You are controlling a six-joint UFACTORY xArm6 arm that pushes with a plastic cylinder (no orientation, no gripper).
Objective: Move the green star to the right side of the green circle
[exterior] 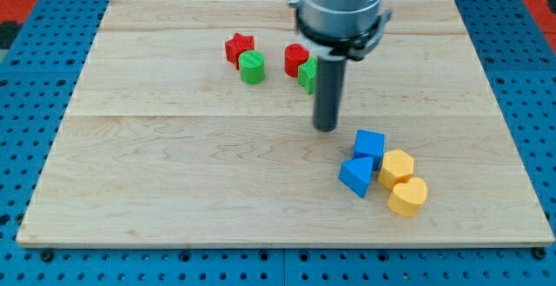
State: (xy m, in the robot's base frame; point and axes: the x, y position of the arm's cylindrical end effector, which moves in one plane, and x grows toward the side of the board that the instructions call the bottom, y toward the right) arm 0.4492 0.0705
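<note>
The green circle (pixel 252 66) stands upright on the wooden board (pixel 174 164), touching a red star (pixel 238 46) at its upper left. The green star (pixel 307 74) is to the right of the circle, partly hidden behind my rod, and touches a red block (pixel 296 59) at its upper left. My tip (pixel 326 128) rests on the board below and slightly right of the green star, apart from it.
A blue cube (pixel 370 144), a blue triangle block (pixel 355 176), a yellow hexagon block (pixel 397 166) and a yellow heart-like block (pixel 407 196) cluster at the view's lower right, just right of my tip. Blue pegboard (pixel 26 86) surrounds the board.
</note>
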